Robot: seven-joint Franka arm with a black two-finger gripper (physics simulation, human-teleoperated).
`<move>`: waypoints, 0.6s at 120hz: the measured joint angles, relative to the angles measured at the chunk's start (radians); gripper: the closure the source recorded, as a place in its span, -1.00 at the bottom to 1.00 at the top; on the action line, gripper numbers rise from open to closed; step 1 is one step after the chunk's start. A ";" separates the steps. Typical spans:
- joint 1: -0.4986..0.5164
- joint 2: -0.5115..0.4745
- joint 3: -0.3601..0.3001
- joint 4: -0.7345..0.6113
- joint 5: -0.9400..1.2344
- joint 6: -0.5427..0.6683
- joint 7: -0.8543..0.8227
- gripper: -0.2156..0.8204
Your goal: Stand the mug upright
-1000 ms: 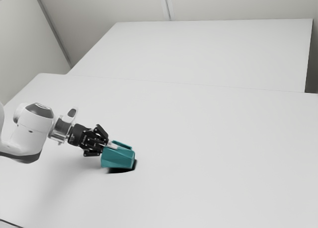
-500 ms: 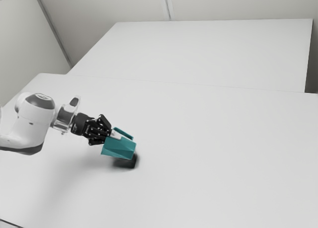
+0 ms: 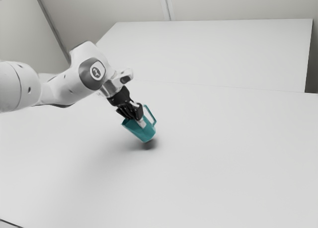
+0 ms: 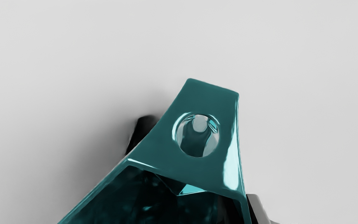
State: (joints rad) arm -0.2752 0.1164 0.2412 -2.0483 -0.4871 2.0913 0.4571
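"Since you want the biggest thing first, what lies beneath the claw (image 3: 137,121)?"

"White table (image 3: 223,158), spread out below it and well past it toward the exterior view's right."

"And the arm?"

"Franka arm (image 3: 82,81), white with gray trim, coming in above the claw from the exterior view's left."

"Is the claw holding anything?"

"Yes, it's closed on the teal faceted mug (image 3: 143,132), clear of the table and tilted. The mouth is up by the claw; the base slants down, away from it, toward the exterior view's right."

"Where's the handle (image 3: 150,114)?"

"Just beside the claw, on the exterior view's right."

"Anything smaller?"

"A dark shadow (image 3: 148,146) below the claw, near the mug's base. In the wrist view, one gray finger (image 4: 258,205) stands outside the mug's wall."
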 joint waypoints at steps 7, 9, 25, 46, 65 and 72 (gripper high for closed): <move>-0.036 0.006 0.000 0.008 0.099 0.012 -0.024 0.93; -0.040 0.007 0.000 0.009 0.125 0.015 -0.031 0.93; -0.039 0.022 0.000 0.013 0.288 0.030 -0.078 0.93; -0.080 0.075 0.000 0.045 0.417 0.041 -0.127 0.93; -0.098 0.111 0.001 0.066 0.466 0.046 -0.161 0.93; -0.103 0.129 0.001 0.072 0.471 0.047 -0.171 0.93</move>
State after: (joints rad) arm -0.3779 0.2450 0.2418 -1.9761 -0.0160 2.1386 0.2858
